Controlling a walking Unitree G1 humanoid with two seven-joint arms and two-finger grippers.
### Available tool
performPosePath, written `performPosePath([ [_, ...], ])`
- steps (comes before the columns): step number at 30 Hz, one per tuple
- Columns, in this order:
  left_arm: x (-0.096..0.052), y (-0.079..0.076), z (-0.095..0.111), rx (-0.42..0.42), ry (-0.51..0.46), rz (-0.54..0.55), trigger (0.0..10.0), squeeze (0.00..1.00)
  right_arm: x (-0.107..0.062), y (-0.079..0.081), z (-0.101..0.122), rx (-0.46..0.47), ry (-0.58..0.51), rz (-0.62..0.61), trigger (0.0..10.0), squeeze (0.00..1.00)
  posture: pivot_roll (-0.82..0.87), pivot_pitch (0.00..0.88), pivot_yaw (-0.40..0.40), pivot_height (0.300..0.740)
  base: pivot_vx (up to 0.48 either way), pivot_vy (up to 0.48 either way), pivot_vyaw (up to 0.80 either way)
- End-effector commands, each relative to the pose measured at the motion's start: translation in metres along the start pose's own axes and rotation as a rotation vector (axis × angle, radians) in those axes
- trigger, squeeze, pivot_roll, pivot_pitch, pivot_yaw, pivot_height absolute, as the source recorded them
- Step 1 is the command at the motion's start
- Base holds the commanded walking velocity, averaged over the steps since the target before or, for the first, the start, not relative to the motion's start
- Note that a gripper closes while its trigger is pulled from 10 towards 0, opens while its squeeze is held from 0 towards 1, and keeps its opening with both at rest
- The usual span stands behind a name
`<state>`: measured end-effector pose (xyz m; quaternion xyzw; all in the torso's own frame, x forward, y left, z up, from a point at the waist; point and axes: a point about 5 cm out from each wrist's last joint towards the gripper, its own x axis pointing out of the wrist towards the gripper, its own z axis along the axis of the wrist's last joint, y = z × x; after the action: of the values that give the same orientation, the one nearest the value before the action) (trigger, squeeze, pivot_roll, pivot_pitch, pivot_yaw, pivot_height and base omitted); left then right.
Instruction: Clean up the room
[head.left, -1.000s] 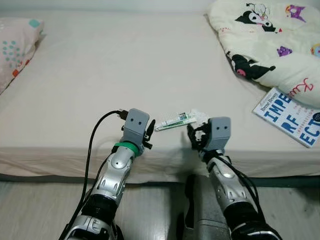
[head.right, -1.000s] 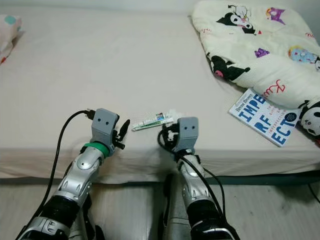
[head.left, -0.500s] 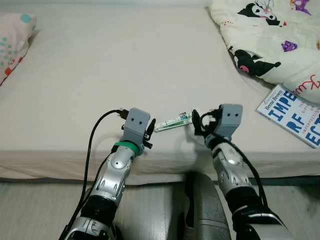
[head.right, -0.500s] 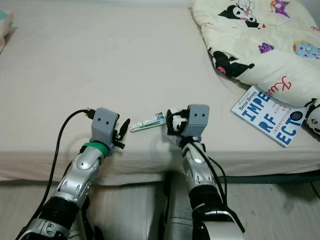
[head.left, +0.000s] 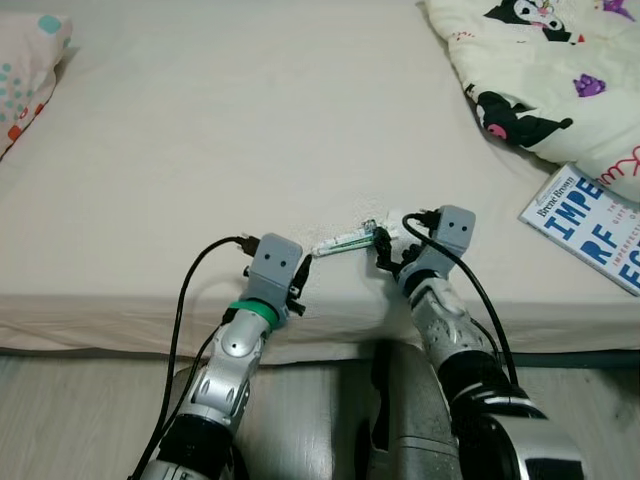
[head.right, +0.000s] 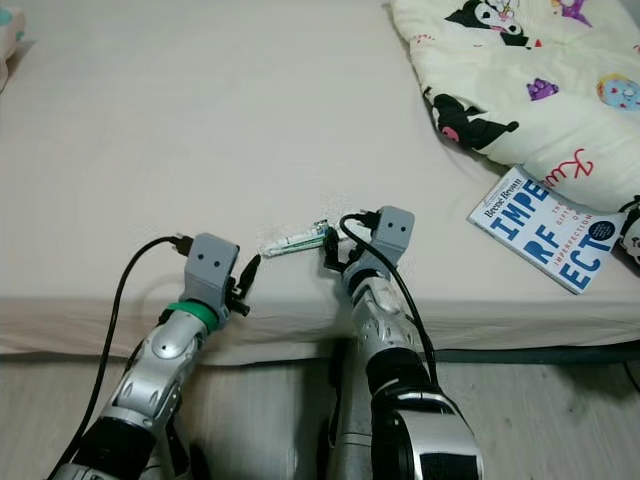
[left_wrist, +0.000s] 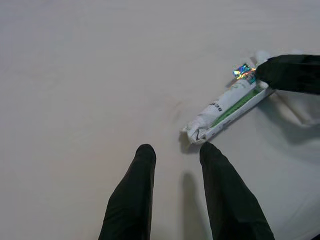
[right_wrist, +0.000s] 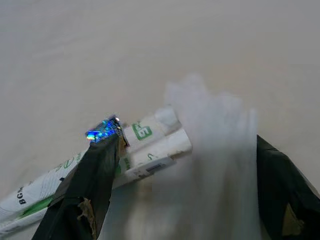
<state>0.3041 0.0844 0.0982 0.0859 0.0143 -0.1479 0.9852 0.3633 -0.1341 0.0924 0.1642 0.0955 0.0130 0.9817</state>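
Reaching mid-frame, right gripper (head.left: 383, 243) jaws wide apart, straddling the tube (head.left: 347, 240)'s cap end; left gripper (left_wrist: 176, 151) jaws parted, empty.

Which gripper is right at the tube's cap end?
The right gripper: its open fingers straddle the cap end of the tube. The left gripper, also open, sits just short of the crimped end.

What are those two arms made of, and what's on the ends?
Both arms are jointed silver metal with black sections. The left gripper and right gripper each have two long black fingers behind a grey box with two small dots. Black cables loop along both arms; the left wrist has a green band.
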Motion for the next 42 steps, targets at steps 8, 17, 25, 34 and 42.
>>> performPosePath([
  [8,-0.005,0.0,-0.003,0.004,0.027,0.013,10.0,0.0,0.004,0.006,-0.012,0.05,0.142,0.052,10.0,0.0,0.05,0.214,-0.009,0.481,0.0,0.0,0.0],
  [17,-0.011,0.001,-0.004,0.003,0.043,0.022,10.0,0.0,0.005,0.027,-0.023,0.038,0.319,0.231,10.0,0.0,0.05,0.229,-0.019,0.481,0.0,0.0,0.0],
  [25,-0.009,-0.001,-0.003,-0.005,0.046,0.023,10.0,0.0,0.001,0.012,-0.031,0.047,0.374,0.153,0.0,0.0,0.04,0.222,-0.016,0.481,0.0,0.0,0.0],
  [34,-0.002,0.0,0.001,-0.002,0.038,0.014,10.0,0.0,0.005,0.007,-0.017,0.16,0.325,0.169,0.0,0.0,0.03,0.185,-0.008,0.481,0.0,0.0,0.0],
  [42,0.002,0.0,0.003,-0.001,0.029,0.012,10.0,0.0,0.007,0.013,-0.011,0.243,0.328,0.223,0.0,0.0,0.02,0.153,-0.013,0.481,0.0,0.0,0.0],
])
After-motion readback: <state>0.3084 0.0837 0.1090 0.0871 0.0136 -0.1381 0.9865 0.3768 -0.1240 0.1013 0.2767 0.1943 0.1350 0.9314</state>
